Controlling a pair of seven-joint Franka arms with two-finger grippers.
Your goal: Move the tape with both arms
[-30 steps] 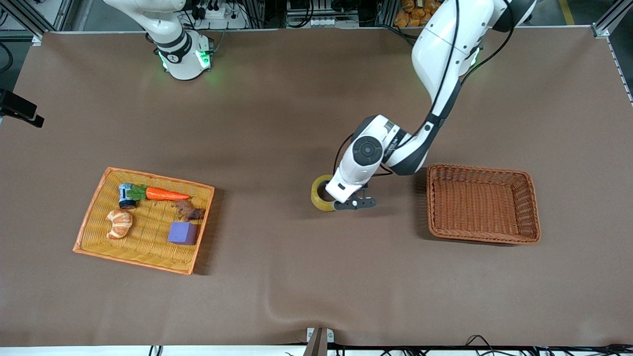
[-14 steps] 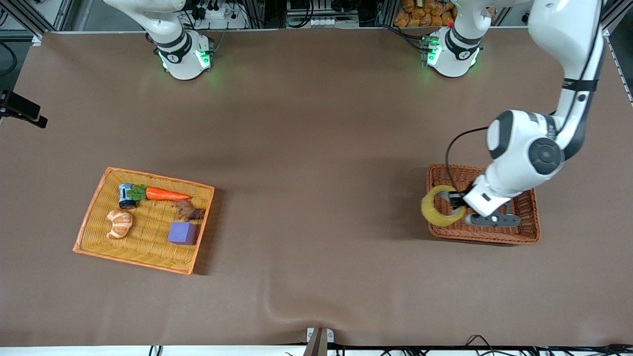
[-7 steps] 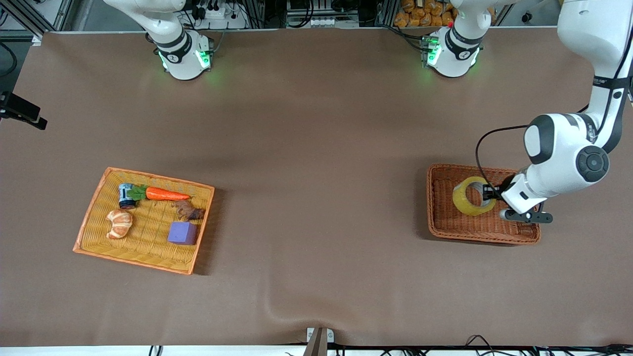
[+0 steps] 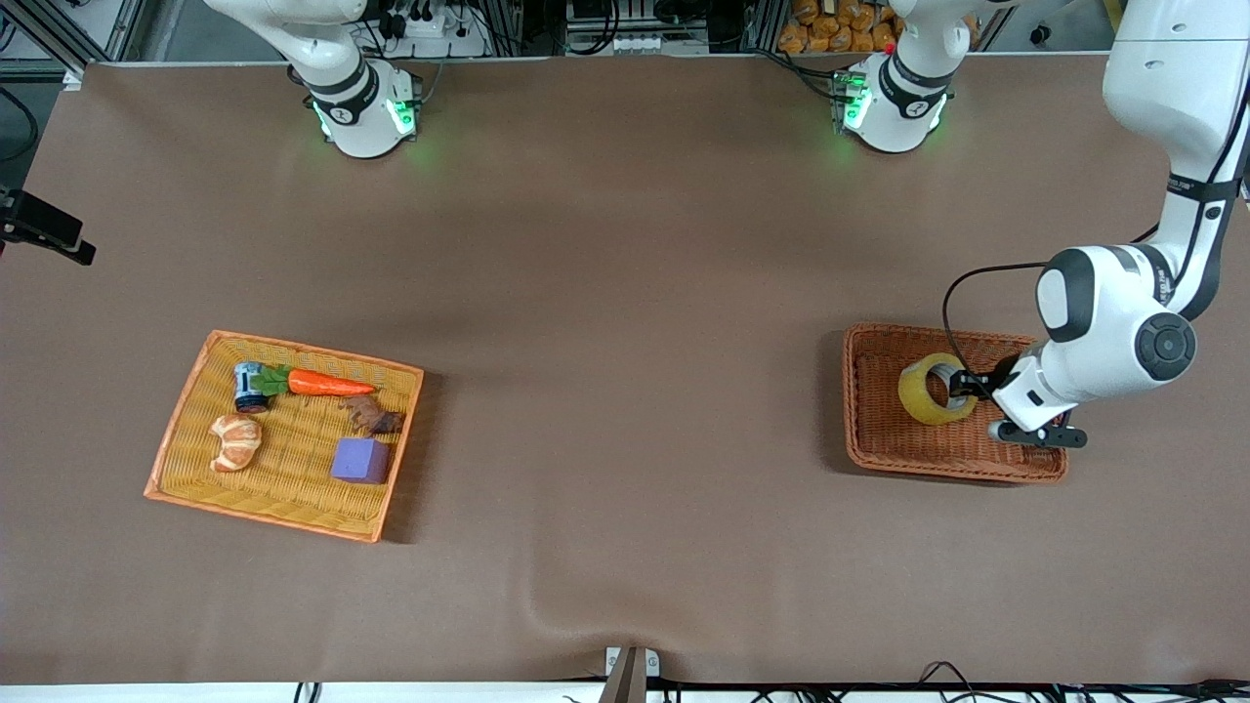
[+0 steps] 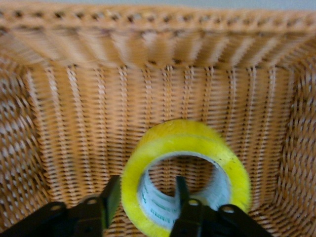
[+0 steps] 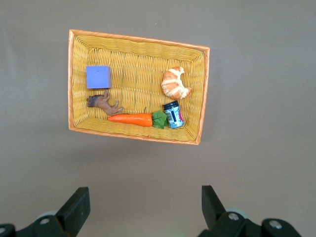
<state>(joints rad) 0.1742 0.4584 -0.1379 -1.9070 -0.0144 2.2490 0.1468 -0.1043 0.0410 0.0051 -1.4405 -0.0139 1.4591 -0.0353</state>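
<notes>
In the front view, the left gripper (image 4: 969, 387) is hanging low inside the brown wicker basket (image 4: 1050, 469) at the left arm's end of the table (image 4: 625, 244), and its jaws are opening around the wall of the tape (image 4: 928, 398). The tape is sitting inside that basket, lying flat. The yellow tray (image 4: 186, 405) is lying toward the right arm's end, holding a carrot (image 4: 327, 384), a croissant (image 4: 236, 441), a purple cube (image 4: 360, 460), a small jar (image 4: 250, 387) and a dark brown figure (image 4: 373, 418).

In the left wrist view, 1 finger (image 5: 111, 193) is at the outside of the tape (image 5: 168, 148) and the other is sitting inside its pale core, with the basket's weave (image 5: 74, 113) all around.

In the right wrist view, the right gripper (image 6: 143, 210) is waiting high over the bare table (image 6: 256, 98) beside the tray (image 6: 203, 94), its jaws spread wide and holding nothing.
</notes>
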